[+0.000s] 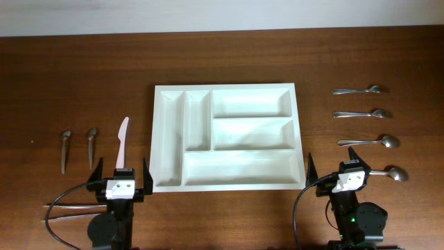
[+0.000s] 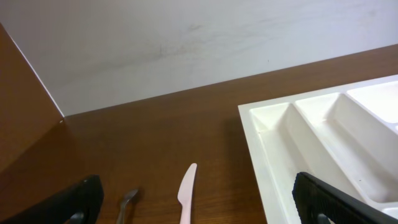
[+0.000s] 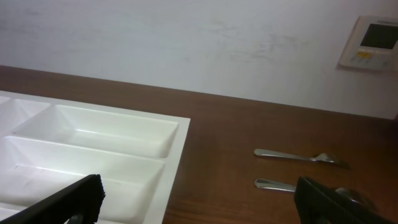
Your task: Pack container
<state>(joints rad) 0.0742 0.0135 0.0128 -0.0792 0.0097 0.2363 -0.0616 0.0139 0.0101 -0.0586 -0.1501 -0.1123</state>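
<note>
Your tray [image 1: 226, 88] is a large white plastic rectangle lying flat, open side up, at the middle of the table [image 1: 83, 62], square to its edges. You see two narrow compartments on its left and three wide ones, all bare.

L gripper [image 1: 121, 167] & R gripper [image 1: 331, 162]: both w/ jaws spread wide. Both hover well above the table, level w/ each other, well apart, fingers [image 2: 326, 198] pointing fwd.

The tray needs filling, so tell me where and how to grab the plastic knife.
Probably grip the knife by its handle, the end nearest the left tool, from above. It lies flat, pointing away, so the jaws close across its narrow width.
</note>
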